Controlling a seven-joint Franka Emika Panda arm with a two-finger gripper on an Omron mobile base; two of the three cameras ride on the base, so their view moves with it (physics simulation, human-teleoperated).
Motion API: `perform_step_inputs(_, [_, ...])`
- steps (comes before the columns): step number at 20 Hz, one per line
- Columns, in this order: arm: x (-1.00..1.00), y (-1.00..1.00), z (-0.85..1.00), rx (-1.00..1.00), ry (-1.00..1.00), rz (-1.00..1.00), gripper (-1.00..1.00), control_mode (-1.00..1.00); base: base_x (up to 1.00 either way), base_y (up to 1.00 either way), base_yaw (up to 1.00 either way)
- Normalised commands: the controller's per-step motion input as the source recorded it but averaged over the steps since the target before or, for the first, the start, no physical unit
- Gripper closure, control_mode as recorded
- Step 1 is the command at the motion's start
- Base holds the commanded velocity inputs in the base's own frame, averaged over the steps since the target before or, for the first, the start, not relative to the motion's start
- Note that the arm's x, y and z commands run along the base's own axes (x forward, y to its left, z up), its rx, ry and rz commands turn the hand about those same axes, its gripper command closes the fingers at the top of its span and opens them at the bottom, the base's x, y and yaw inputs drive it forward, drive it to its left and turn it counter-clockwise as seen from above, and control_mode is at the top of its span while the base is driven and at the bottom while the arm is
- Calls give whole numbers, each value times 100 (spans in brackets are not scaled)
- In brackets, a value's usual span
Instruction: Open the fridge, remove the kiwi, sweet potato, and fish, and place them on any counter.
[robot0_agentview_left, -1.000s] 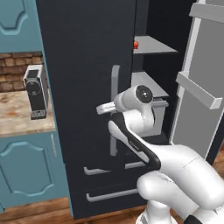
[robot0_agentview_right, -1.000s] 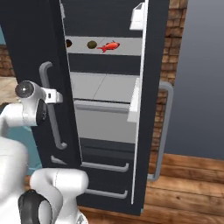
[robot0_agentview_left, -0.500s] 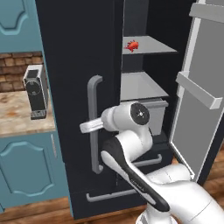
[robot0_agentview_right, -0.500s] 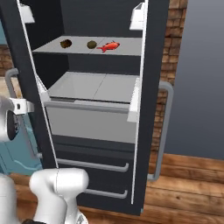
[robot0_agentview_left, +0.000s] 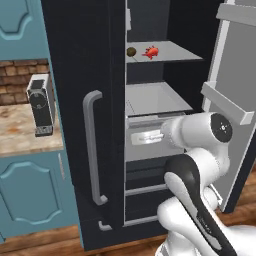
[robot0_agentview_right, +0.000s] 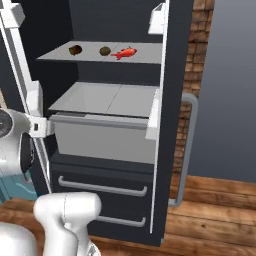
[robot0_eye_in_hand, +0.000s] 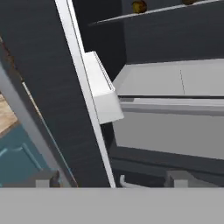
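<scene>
The black fridge (robot0_agentview_left: 75, 60) stands with both doors swung open. On its upper grey shelf lie the golden-brown sweet potato (robot0_agentview_right: 75, 49), the olive-brown kiwi (robot0_agentview_right: 105, 50) and the red fish (robot0_agentview_right: 125, 52), left to right. The left base view shows the kiwi (robot0_agentview_left: 131, 51) and fish (robot0_agentview_left: 151, 51). In the hand view the sweet potato (robot0_eye_in_hand: 139, 6) sits at the top. My gripper (robot0_eye_in_hand: 113, 179) is open, its fingertips (robot0_eye_in_hand: 177, 177) wide apart with nothing between them. It hovers low in front of the grey drawer, beside the left door's inner edge (robot0_eye_in_hand: 83, 87), well below the shelf.
The left door's grey bar handle (robot0_agentview_left: 92, 145) hangs free. The beige counter (robot0_agentview_left: 20, 135) at the left carries a black coffee machine (robot0_agentview_left: 40, 105), with teal cabinets (robot0_agentview_left: 30, 195) below. The open right door (robot0_agentview_left: 235, 100) stands close to my arm. The fridge has two lower drawers (robot0_agentview_right: 102, 187).
The left door has swung further open. My gripper, shut on its handle before, has let go and opened, and the hand now points into the fridge.
</scene>
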Motion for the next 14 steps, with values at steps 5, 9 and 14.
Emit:
perform_step_inputs(5, [95, -68, 0, 5, 14, -9, -100, -100, 0, 0, 0])
perform_step_inputs(9, [100, -10, -11, 22, 22, 0, -100, -100, 0, 0, 0])
perform_step_inputs(14, [100, 21, -31, 19, 27, 0, -100, -100, 0, 0, 0])
